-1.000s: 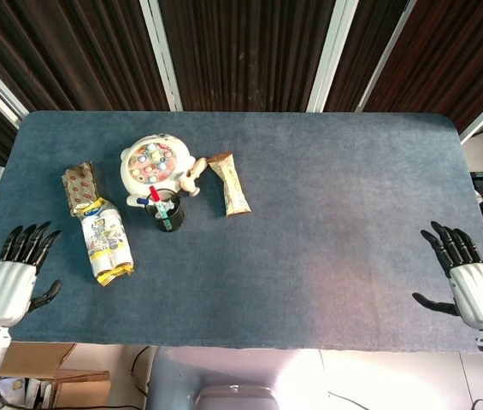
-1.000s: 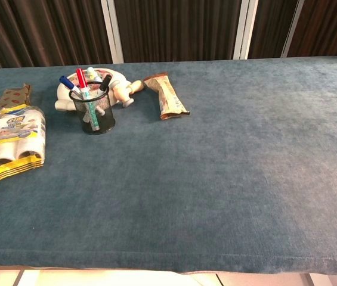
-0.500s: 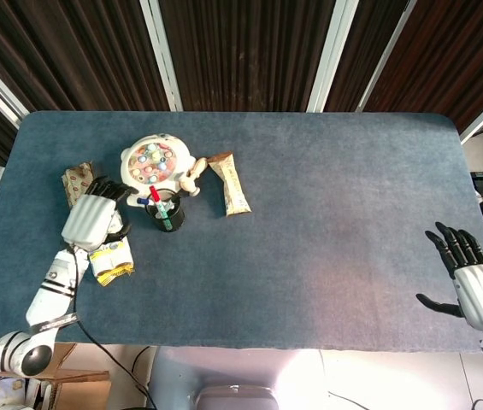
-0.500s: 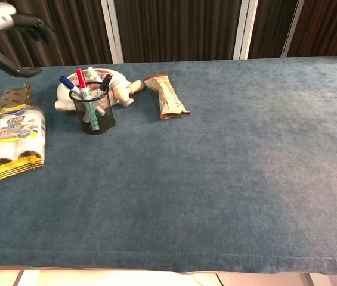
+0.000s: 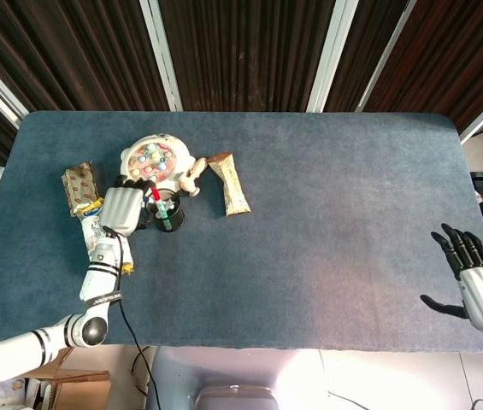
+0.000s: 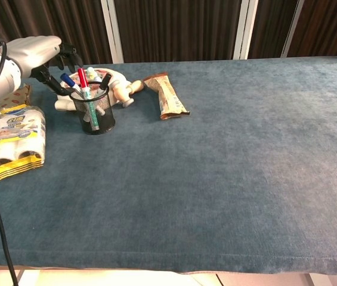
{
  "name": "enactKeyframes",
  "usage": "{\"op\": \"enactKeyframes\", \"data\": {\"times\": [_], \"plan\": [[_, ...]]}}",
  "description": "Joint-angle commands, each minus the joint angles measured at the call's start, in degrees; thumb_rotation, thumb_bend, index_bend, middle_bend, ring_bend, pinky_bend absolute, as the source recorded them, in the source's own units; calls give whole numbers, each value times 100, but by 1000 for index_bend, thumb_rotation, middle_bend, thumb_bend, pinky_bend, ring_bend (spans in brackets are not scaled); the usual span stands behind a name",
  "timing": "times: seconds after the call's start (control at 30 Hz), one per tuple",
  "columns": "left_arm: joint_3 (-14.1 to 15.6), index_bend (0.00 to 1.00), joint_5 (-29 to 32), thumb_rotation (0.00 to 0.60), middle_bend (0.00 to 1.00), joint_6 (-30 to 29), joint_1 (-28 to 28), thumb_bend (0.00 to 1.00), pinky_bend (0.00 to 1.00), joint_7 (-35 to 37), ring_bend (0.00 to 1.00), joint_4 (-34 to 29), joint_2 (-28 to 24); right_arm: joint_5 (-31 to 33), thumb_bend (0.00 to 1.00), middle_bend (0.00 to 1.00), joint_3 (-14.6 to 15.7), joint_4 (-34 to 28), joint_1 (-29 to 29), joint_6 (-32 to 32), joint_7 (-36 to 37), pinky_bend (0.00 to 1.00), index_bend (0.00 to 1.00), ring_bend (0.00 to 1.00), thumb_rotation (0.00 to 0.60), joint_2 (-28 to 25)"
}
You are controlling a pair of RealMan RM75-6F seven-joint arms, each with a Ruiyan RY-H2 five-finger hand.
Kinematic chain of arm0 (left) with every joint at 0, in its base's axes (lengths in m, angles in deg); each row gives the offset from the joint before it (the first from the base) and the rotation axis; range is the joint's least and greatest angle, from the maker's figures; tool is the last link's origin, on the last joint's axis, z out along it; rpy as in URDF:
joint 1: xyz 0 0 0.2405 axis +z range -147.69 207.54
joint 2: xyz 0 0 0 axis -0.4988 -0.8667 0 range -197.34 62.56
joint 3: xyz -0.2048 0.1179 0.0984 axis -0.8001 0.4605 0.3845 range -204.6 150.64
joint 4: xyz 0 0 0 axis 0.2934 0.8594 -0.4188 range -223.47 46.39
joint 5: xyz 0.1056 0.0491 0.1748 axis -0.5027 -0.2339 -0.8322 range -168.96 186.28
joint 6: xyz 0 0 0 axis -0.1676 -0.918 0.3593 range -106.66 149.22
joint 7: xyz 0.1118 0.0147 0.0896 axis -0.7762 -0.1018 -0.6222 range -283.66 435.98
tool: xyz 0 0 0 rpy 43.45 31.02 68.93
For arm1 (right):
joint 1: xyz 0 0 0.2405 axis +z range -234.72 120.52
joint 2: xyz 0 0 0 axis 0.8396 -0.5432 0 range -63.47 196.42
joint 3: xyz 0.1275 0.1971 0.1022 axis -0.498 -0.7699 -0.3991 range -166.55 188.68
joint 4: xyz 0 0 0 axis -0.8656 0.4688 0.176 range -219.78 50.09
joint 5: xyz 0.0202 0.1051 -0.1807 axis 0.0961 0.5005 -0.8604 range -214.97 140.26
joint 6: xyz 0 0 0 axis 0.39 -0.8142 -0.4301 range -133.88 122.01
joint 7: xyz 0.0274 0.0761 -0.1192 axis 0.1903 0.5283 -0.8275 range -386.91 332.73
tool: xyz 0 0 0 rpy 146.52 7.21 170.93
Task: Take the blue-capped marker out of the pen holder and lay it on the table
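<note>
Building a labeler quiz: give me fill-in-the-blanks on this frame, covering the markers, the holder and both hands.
1. The blue-capped marker stands in the black mesh ____.
2. The ____ hand is the one reaching toward the pen holder.
3. The right hand is open near the table's ____ edge.
4. The snack bar lies to the ____ of the pen holder in both views.

Missing words: pen holder; left; right; right

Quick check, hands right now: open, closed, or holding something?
Left hand: at the blue-capped marker in the pen holder; grip cannot be told.
Right hand: open, holding nothing.
</note>
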Motion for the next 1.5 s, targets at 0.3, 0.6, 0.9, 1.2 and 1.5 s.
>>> {"op": "enactKeyframes", "data": {"times": [0.3,0.6,0.9,1.2,1.5], "plan": [[-3,450,-54,600,433,-245,24,270,246,389,386,480,206,-23,0,0,2,11,15,23,24,0,0,0,600,6],[-40,494,-118,600,500,-241,-23,289,274,710,433,879,404,-7,0,0,5,0,22,57,11,0,0,0,600,4],[-114,530,-23,600,566,-134,-117,336,277,758,473,1092,523,30,0,0,12,38,0,67,47,0,0,0,600,18],[-131,608,-25,600,664,-91,-143,496,282,837,552,1150,556,33,0,0,14,70,-2,73,76,0,0,0,600,26],[-32,684,-541,600,752,-508,165,558,278,1205,609,365,21,31,0,0,16,77,-36,25,117,0,0,0,600,3]]}}
